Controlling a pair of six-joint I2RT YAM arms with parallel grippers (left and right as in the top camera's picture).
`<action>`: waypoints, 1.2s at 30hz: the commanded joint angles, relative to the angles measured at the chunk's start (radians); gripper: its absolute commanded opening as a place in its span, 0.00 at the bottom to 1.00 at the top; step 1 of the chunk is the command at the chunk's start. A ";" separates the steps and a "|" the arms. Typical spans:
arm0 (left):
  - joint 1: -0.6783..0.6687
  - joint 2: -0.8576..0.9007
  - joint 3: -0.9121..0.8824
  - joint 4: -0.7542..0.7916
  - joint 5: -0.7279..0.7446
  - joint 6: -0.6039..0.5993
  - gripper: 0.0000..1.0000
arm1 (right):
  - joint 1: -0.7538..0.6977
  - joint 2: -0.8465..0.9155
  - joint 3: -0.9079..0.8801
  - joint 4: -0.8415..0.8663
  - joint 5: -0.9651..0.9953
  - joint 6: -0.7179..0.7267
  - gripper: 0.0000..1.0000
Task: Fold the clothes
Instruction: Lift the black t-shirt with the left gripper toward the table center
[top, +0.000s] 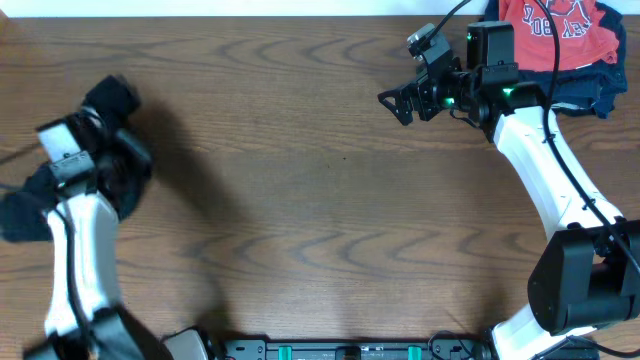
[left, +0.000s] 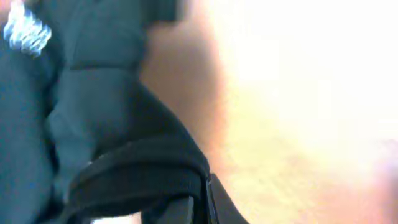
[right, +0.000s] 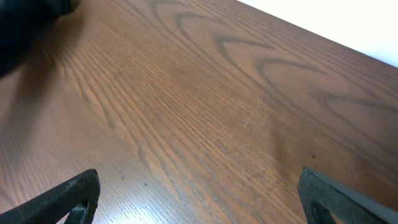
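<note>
The black T-shirt (top: 112, 100) is bunched up at the table's far left, wrapped around my left gripper (top: 118, 165). In the left wrist view the dark fabric (left: 93, 124) fills the left half and drapes over my finger (left: 193, 210). A white label (left: 25, 31) shows at the top left. The left gripper looks shut on the shirt, with its tips mostly hidden by cloth. My right gripper (top: 395, 102) is open and empty over bare table at the back right. Its two fingertips sit wide apart in the right wrist view (right: 199, 202).
A red shirt with white lettering (top: 560, 30) lies on dark navy folded garments (top: 600, 95) at the back right corner, just behind my right arm. The wooden table (top: 320, 220) stretches between the two arms.
</note>
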 joint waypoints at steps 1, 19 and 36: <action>-0.050 -0.116 0.035 0.099 0.184 -0.065 0.06 | 0.003 -0.005 0.020 0.003 -0.016 -0.001 0.99; -0.350 -0.254 0.035 0.581 0.182 -0.388 0.06 | 0.002 -0.005 0.020 0.028 -0.064 0.088 0.96; -0.377 -0.253 0.035 0.781 0.259 -0.698 0.06 | 0.002 -0.005 0.020 0.041 -0.097 0.088 0.96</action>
